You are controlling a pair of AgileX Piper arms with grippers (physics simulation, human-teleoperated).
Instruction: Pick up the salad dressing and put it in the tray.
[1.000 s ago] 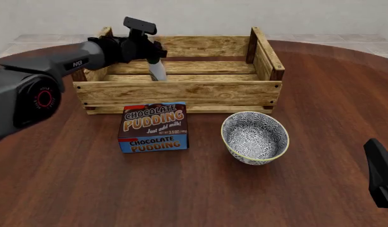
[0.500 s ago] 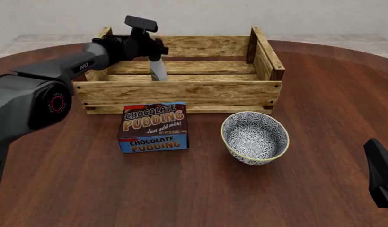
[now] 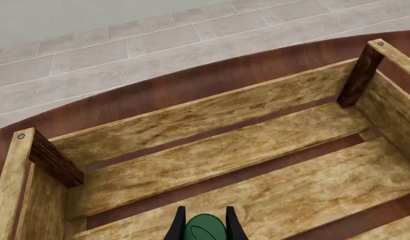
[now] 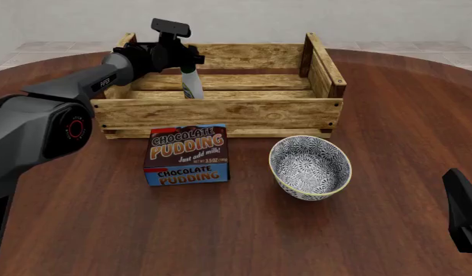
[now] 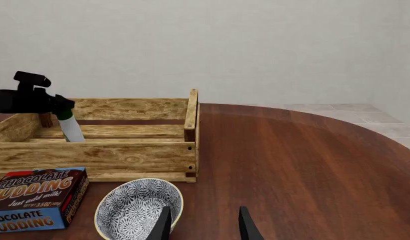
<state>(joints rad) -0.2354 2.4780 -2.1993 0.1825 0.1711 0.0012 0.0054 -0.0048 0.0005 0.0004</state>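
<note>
The left tool (image 4: 185,64) is shut tight on the salad dressing (image 4: 191,85), holding it by its top. The thin white bottle with a green band hangs almost straight up and down, inside the tray (image 4: 220,109) near its left end. The right tool (image 5: 203,222) waits open, far off
</note>
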